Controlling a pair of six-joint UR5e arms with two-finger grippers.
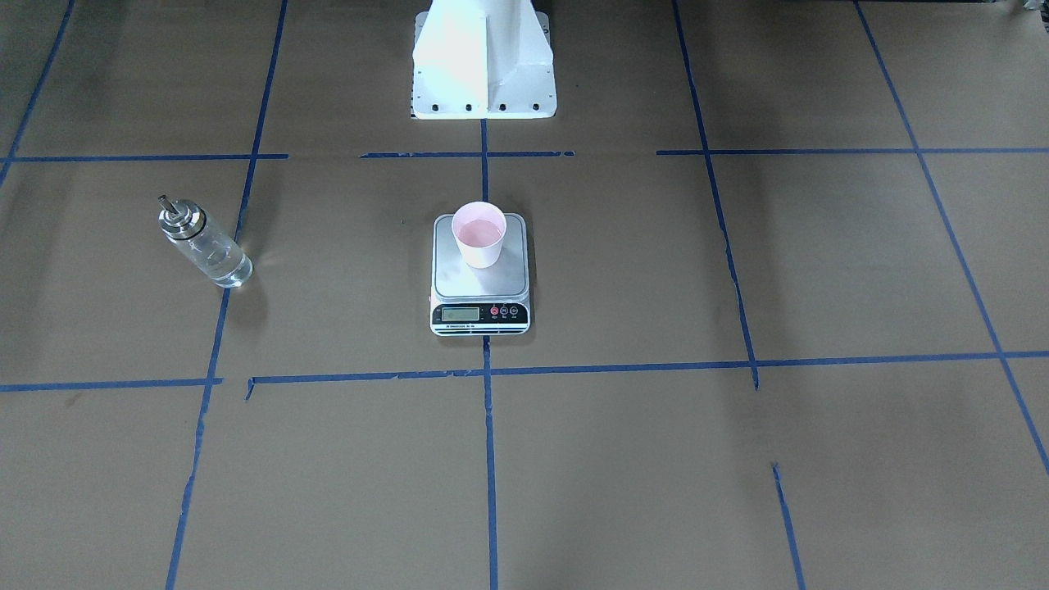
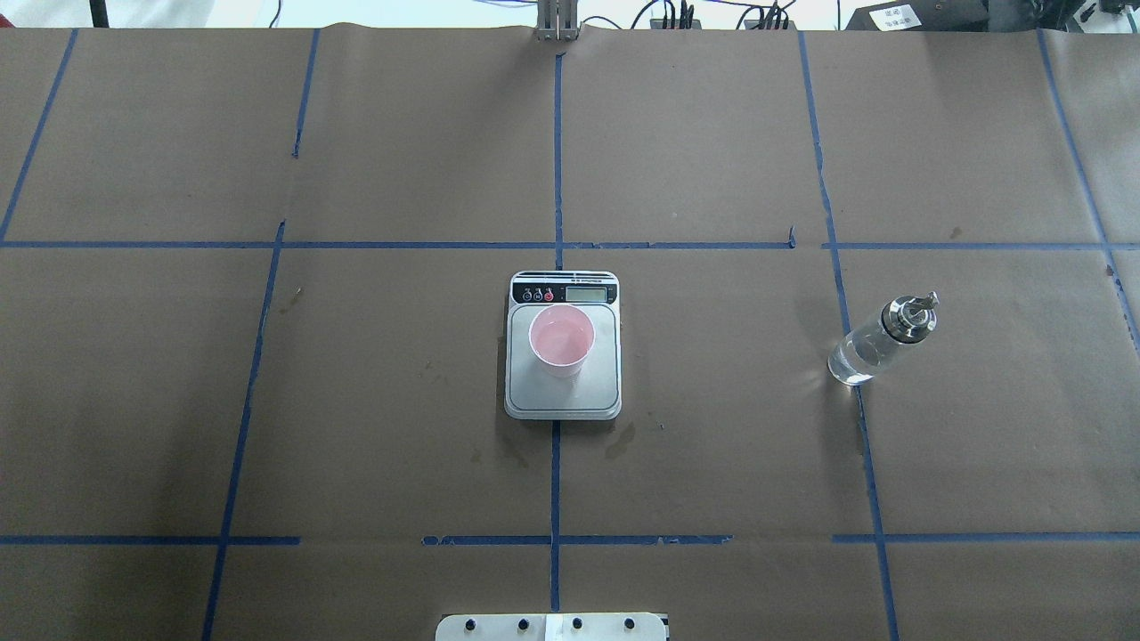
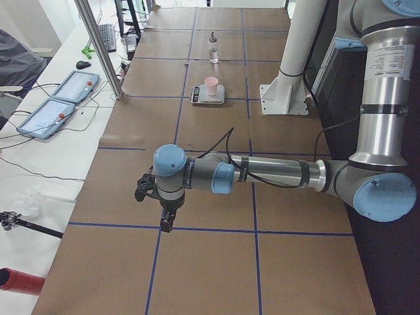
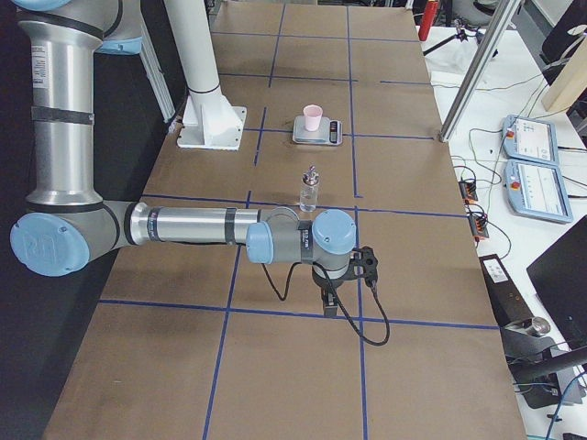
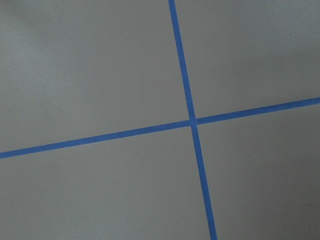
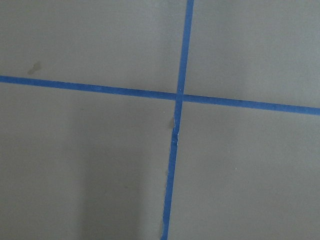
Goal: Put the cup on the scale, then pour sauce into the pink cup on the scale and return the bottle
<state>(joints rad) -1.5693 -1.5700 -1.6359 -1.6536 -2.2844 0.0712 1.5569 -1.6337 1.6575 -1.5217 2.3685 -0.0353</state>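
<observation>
Cup (image 2: 561, 341) on scale (image 2: 563, 398), panel print illegible, bottle (image 2: 877, 343) well apart, cannot tell left tool (image 3: 167, 224) or right tool (image 4: 330, 302) state

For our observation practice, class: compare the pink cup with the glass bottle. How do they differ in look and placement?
The cup is opaque pink with an open top; the bottle is clear glass, capped by a metal spout. The cup stands on the scale; the bottle stands on the table, well off to the robot's right. Both are upright, and neither is held.
</observation>
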